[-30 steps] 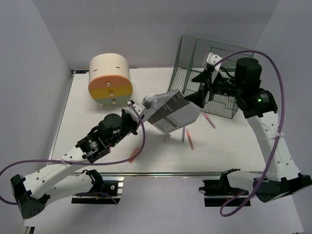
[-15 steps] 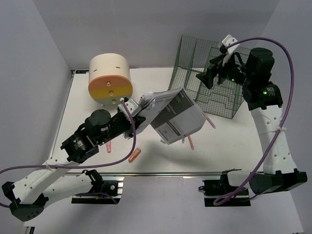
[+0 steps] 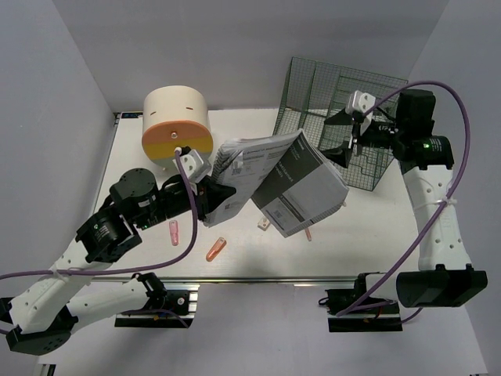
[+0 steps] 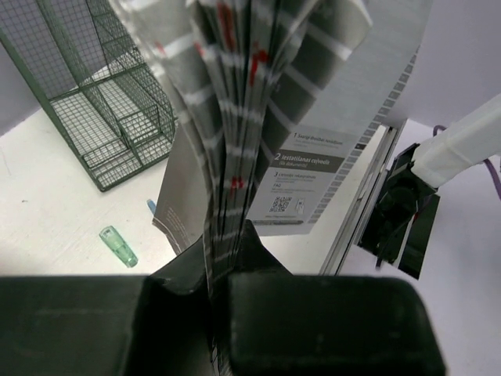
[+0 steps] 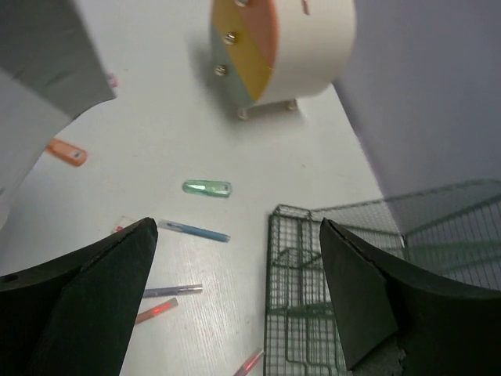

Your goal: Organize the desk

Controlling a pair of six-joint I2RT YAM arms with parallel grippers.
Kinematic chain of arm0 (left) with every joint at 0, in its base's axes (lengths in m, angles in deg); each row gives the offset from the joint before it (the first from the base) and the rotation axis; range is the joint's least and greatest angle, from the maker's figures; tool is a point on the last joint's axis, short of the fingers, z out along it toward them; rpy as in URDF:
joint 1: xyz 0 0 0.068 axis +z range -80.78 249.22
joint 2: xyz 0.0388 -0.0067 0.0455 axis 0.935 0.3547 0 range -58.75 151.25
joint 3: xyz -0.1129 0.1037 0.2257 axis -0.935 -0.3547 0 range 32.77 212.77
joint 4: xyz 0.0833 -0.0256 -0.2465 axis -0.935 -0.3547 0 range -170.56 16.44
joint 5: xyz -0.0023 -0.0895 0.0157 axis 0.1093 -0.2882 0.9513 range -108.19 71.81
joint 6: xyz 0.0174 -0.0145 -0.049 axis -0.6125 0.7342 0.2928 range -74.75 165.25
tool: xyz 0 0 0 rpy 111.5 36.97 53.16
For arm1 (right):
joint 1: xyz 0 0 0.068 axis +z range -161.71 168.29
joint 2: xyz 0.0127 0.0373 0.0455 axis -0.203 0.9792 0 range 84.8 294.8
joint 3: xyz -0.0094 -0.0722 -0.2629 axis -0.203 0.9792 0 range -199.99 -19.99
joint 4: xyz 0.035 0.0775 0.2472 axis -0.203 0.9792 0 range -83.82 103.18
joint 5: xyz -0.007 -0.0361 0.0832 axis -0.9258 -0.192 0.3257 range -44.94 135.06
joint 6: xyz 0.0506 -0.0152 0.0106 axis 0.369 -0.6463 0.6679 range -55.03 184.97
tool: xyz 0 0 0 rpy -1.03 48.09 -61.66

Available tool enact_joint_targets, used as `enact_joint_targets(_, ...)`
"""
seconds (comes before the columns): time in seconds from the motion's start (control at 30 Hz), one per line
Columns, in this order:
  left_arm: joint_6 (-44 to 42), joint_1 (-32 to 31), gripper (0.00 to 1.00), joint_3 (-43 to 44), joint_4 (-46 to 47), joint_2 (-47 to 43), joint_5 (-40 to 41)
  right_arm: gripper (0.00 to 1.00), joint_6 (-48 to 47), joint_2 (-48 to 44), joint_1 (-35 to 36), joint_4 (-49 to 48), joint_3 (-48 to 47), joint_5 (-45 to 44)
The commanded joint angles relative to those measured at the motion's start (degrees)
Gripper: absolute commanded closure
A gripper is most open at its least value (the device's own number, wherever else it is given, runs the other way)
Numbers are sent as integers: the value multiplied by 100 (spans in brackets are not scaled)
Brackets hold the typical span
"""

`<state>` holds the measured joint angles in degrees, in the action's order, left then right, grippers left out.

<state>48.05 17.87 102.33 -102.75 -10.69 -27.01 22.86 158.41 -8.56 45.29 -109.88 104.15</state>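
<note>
The desk (image 3: 133, 227) is a white tabletop with a metal rail at its front. My left gripper (image 3: 210, 196) is shut on a stack of grey-and-white booklets (image 3: 274, 176) and holds it lifted over the desk's middle, pages fanning. In the left wrist view the jaws (image 4: 211, 282) pinch the booklets (image 4: 313, 117) at their lower edge. My right gripper (image 3: 348, 137) is open and empty, in the air beside the green wire rack (image 3: 344, 102). In the right wrist view the right gripper (image 5: 239, 266) spans desk (image 5: 156, 133) and rack (image 5: 376, 274).
A cream-and-orange round drawer box (image 3: 176, 125) stands at the back left. Loose pens lie about: an orange marker (image 3: 216, 249), a pink one (image 3: 174, 232), a green cap (image 5: 207, 188), a blue pen (image 5: 194, 231).
My left arm has lifted the booklets higher. My right gripper has moved slightly right beside the rack.
</note>
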Motion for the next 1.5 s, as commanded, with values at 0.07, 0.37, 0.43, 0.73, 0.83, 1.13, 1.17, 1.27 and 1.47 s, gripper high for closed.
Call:
enact_joint_targets(0.07,185,2,100,427,397,-86,-155,11,-2709,365,1,1895,-696,1727)
enact_joint_targets(0.37,176,2,100,356,765,432,-585,11,-2066,111,369,997,-471,2642)
enact_joint_targets(0.43,176,2,100,383,871,634,-638,11,-1688,-144,466,643,-206,2695)
enact_joint_targets(0.73,124,2,100,760,1135,1329,-946,11,-931,-689,809,-316,472,2775)
enact_joint_targets(0.83,106,2,100,866,1135,1566,-972,11,-940,-707,871,-325,507,2643)
enact_joint_targets(1.13,124,2,100,822,1398,1751,-1060,30,-703,-777,950,-721,929,2178)
enact_joint_targets(1.17,123,2,100,814,1398,1751,-1043,33,-702,-760,958,-712,929,2125)
enact_joint_targets(1.27,89,2,100,813,1364,1734,-990,38,-737,-769,959,-703,955,1984)
enact_joint_targets(1.47,27,2,100,796,1311,1769,-894,78,-869,-690,985,-475,859,1826)
